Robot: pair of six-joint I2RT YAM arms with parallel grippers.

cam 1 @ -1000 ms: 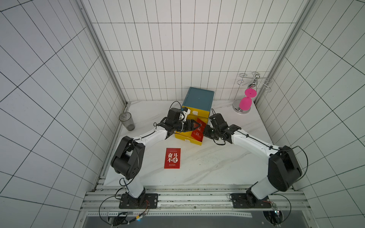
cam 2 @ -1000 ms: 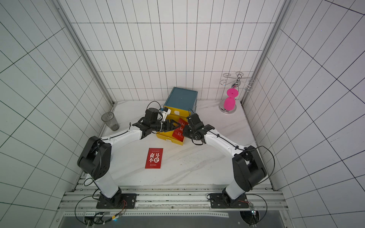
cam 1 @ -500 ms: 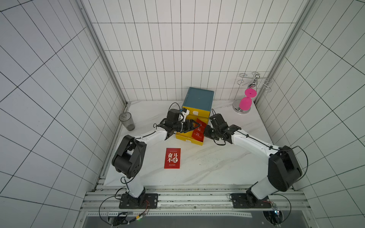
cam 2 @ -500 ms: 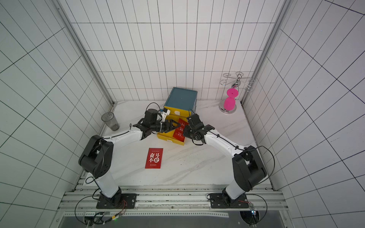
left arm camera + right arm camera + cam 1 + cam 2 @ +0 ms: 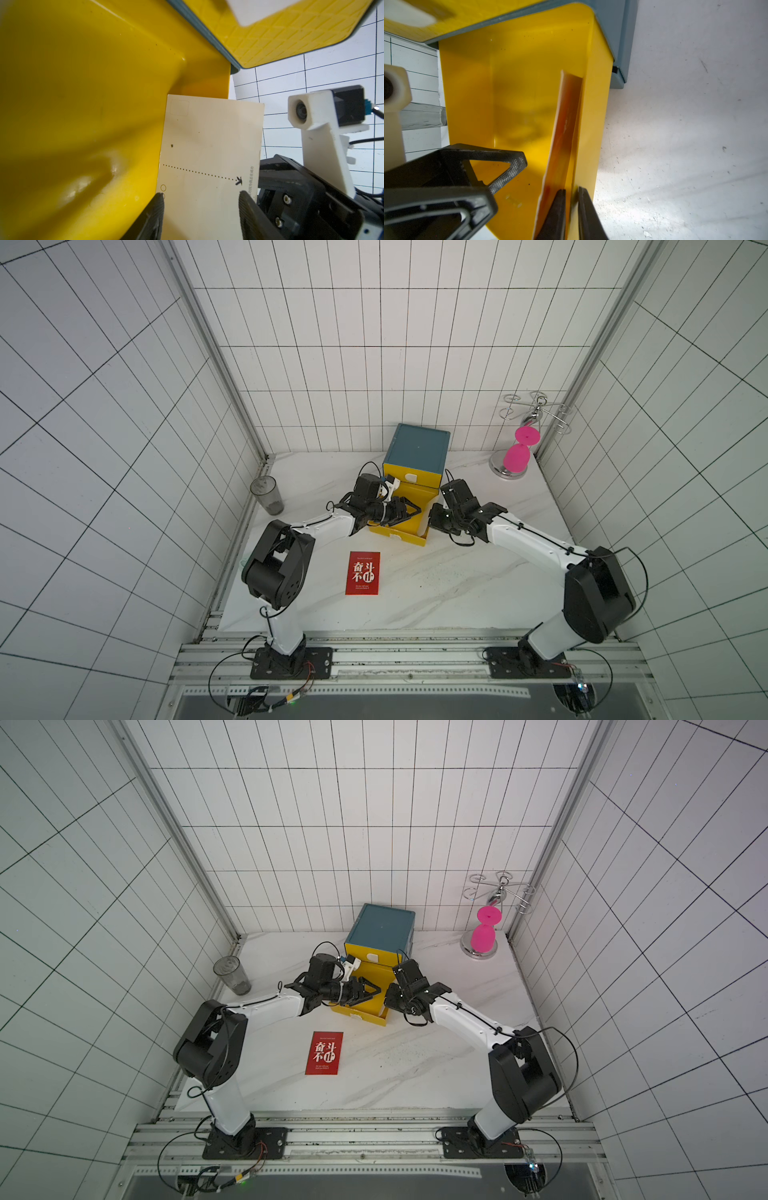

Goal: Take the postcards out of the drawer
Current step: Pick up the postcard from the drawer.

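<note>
White tiles surround the marble counter [image 5: 457,593]. Toward its front edge lies one flat postcard [image 5: 363,573]. At the back, the left gripper [image 5: 415,512], jaws apart, points into the yellow drawer [image 5: 399,537]; the right gripper [image 5: 571,195] pinches the drawer's right wall beside the upright postcard.

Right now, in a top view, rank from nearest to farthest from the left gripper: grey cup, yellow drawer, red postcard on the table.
1. yellow drawer, under the left gripper.
2. red postcard, table front.
3. grey cup, left wall.
</note>
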